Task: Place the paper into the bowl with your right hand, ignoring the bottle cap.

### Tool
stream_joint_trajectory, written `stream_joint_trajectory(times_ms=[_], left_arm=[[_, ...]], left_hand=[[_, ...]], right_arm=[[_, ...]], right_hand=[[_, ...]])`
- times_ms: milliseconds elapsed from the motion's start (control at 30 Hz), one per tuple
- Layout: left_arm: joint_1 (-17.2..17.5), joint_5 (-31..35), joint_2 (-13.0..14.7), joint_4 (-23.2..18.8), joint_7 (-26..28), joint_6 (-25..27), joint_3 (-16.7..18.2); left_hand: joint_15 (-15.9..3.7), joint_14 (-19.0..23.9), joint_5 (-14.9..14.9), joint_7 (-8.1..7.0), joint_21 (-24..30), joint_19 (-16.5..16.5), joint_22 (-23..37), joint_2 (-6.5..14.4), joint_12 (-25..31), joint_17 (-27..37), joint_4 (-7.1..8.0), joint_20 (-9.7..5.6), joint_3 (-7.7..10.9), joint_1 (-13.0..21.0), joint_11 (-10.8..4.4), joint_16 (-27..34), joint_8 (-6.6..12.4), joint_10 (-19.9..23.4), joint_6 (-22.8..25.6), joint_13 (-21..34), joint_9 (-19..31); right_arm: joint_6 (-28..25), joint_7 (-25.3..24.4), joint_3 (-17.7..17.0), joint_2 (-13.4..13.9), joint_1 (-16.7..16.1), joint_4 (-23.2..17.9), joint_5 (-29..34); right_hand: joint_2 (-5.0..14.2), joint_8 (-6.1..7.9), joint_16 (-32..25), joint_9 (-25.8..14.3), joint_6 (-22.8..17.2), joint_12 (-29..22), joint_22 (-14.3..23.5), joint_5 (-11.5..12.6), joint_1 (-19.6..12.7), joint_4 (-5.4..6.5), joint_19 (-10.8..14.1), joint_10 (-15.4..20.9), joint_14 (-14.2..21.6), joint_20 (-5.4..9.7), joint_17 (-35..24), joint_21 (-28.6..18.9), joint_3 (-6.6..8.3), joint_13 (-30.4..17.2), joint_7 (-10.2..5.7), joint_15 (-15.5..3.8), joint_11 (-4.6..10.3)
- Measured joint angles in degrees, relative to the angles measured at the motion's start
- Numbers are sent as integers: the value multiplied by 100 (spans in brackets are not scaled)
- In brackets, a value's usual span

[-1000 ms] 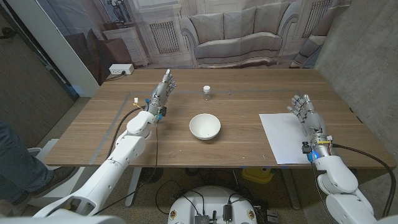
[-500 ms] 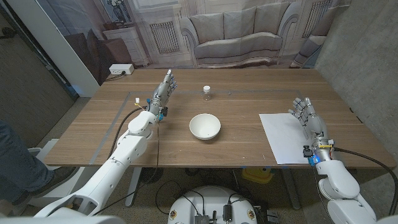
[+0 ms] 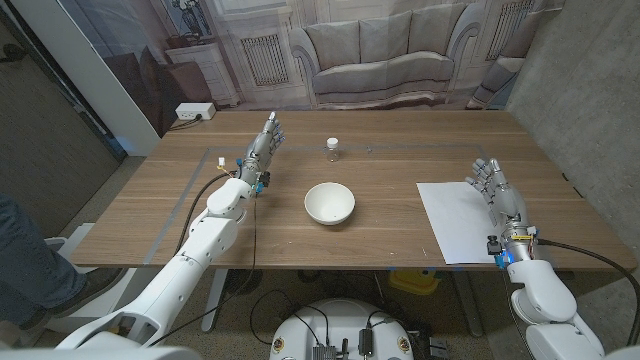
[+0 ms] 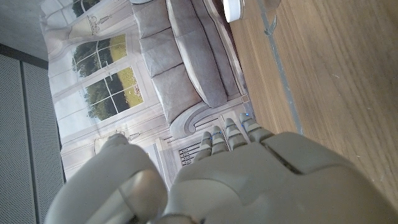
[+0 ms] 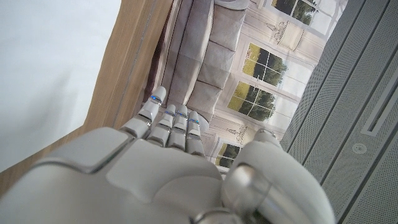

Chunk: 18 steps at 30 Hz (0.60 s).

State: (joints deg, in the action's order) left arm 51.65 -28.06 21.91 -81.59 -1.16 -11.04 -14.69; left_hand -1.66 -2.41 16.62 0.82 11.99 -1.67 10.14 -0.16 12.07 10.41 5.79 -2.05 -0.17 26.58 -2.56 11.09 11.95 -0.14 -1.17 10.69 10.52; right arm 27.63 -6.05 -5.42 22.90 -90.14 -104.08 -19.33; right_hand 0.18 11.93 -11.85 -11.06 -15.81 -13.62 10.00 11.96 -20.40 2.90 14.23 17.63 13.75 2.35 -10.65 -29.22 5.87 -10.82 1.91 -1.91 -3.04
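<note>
1. Head view, lower right of frame: right hand (image 3: 500,198) in about the same place as a second ago — still over the right margin of the paper (image 3: 457,218). Fingers spread and extended, nothing between them.
2. Paper itself unmoved: flat on the desk (image 3: 150,215) at right of frame, near corner close to the front edge, well apart from the bowl (image 3: 329,203).
3. Bowl at centre of frame, white, with nothing visible in it. Bottle cap (image 3: 333,144) just above it in the frame, toward the far side — same spot as before, untouched.
4. Left hand (image 3: 265,140) at upper left of centre, fingers straight and close together, holding nothing; no shift from the earlier pictures.
5. Right wrist view: white sheet along the upper left, fingers (image 5: 168,118) reaching out past the desk edge, not curled on anything. Contact with the sheet not possible to tell.
6. Meaning for the task, as a judgement: still the approach stage. Hand position looks like lining up for a grasp at the sheet's edge; paper not yet gripped, transfer to bowl wholly ahead.
7. Likely difficulty: thin flat sheet, hard to lift without sliding or crumpling first.
</note>
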Motion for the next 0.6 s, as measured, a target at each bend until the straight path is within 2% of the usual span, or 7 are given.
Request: stream_joint_trajectory(times_ms=[267,600], left_arm=[[-32,-2,-16,50,-48,6,14],[-48,-5,-44,88,-94,36,26]], left_hand=[[0,0,0,0,-39,0,0,0,1,0,-1,0,-48,0,0,0,0,0,0,0,0],[21,-21,0,0,-43,0,0,0,1,0,-1,0,-47,0,1,-29,0,-1,0,0,0]], right_arm=[[17,-139,34,6,-37,-24,145],[18,-266,59,57,-88,-81,254]], right_hand=[[13,0,44,0,-130,-46,-14,0,-18,-47,-112,110,-44,-14,0,132,-1,0,-130,-26,110],[-2,38,44,1,-184,-45,-14,0,-61,-64,-243,140,-65,-2,-1,234,-19,1,-139,-47,141]])
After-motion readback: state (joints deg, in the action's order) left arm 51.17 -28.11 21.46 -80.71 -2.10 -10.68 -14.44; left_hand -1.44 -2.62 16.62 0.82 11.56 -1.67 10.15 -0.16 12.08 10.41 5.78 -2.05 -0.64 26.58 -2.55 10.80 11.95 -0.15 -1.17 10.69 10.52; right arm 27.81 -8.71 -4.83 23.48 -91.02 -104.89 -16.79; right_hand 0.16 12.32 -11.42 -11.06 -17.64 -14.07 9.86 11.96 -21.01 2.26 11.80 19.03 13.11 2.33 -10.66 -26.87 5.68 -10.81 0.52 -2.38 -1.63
